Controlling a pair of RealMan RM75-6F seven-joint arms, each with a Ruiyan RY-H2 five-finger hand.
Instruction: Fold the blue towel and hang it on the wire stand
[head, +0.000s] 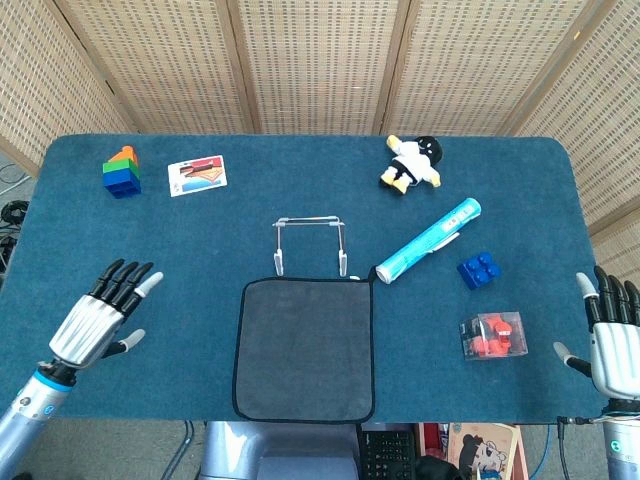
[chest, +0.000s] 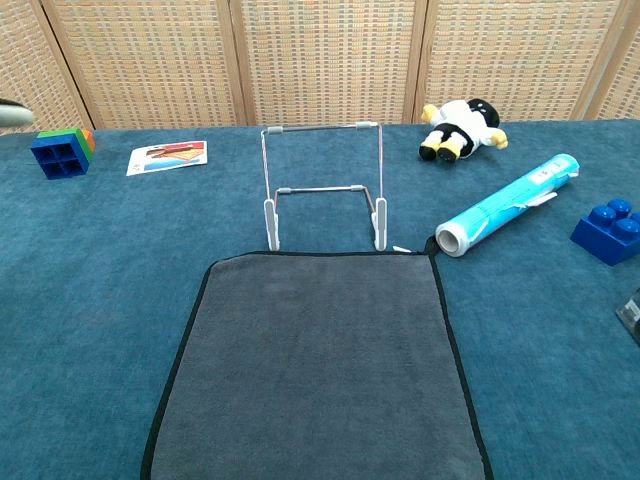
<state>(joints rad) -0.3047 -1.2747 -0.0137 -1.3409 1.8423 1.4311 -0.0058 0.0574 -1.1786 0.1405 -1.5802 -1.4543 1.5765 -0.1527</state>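
The towel (head: 305, 348) (chest: 318, 365) looks dark grey with a black hem and lies flat and unfolded at the table's front edge. Just behind its far edge stands the wire stand (head: 310, 244) (chest: 322, 187), upright and bare. My left hand (head: 103, 314) hovers over the table left of the towel, fingers spread, holding nothing; a fingertip blur shows at the chest view's left edge. At the table's right front corner my right hand (head: 612, 335) is raised with fingers apart, empty, well away from the towel.
A rolled light-blue tube (head: 429, 240) lies right of the stand. A blue brick (head: 478, 269), a clear box of red pieces (head: 493, 335), a panda plush (head: 411, 162), a picture card (head: 197, 175) and a stacked colour block (head: 122, 172) lie around the blue cloth-covered table (head: 180, 250).
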